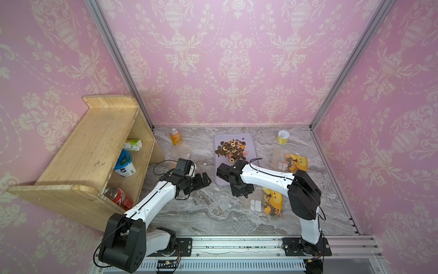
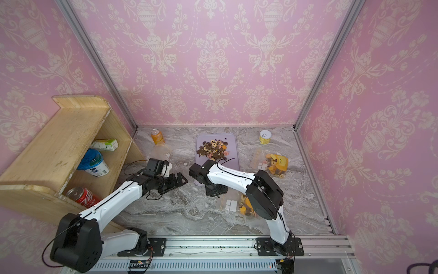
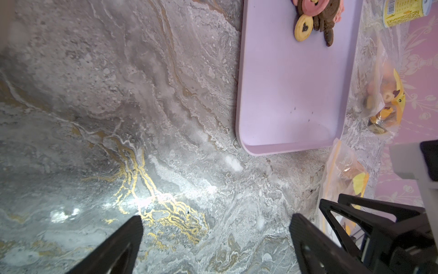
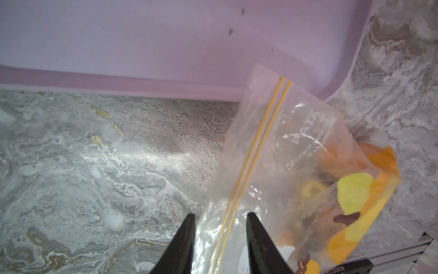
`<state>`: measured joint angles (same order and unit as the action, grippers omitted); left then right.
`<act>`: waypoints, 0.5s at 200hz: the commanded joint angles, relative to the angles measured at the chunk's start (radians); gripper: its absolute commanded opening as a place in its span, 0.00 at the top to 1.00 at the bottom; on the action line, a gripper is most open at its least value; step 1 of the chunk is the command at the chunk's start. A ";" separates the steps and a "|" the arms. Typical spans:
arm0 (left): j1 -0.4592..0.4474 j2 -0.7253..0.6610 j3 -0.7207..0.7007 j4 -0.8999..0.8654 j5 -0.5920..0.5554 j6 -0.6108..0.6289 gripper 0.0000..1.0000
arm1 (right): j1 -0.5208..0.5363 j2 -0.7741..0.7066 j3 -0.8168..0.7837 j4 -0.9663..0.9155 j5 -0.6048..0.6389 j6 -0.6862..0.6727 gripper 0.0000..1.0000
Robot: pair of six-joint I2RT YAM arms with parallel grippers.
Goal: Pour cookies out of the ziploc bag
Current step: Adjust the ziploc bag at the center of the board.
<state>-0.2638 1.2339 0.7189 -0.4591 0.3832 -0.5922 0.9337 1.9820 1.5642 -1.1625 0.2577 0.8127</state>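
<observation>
The left end effector (image 1: 205, 180) hangs above the bare marble worktop (image 1: 213, 208), just off the near left corner of the lilac tray (image 1: 248, 142), with its jaws spread wide. The right end effector (image 4: 221, 214) points down at the near bag (image 4: 284, 147), which lies flat on the worktop just beside the tray's near right corner. One corner of the bag's zip end overlaps the tray rim. In the right wrist view the two fingers stand partly apart on either side of the bag's clear film, with the orange zip lines running between them. They are not pinching the plastic. Some cookies are inside this bag, a tan ring (image 4: 314, 188) among them, next to a yellow cartoon face. Most of the cookies (image 1: 233, 149) sit in a loose pile on the far half of the tray, and its near half is bare. A far bag (image 1: 284, 161) with more biscuits lies to the right of the tray, near a yellow can (image 1: 283, 137).
</observation>
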 commanded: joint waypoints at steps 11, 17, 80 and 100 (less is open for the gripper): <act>0.008 0.000 -0.003 -0.019 -0.006 0.023 0.01 | -0.008 0.020 -0.015 0.001 0.003 -0.005 0.63; 0.009 -0.002 -0.003 -0.021 -0.006 0.023 0.01 | -0.009 0.018 -0.019 0.003 0.003 -0.004 0.64; 0.009 0.006 0.002 -0.015 -0.004 0.021 0.01 | -0.025 -0.001 -0.059 0.015 -0.001 -0.010 0.73; 0.008 0.007 0.002 -0.010 -0.002 0.017 0.01 | -0.027 -0.011 -0.067 0.019 -0.001 -0.010 0.75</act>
<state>-0.2638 1.2339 0.7189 -0.4591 0.3832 -0.5922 0.9115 1.9820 1.5177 -1.1378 0.2573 0.8089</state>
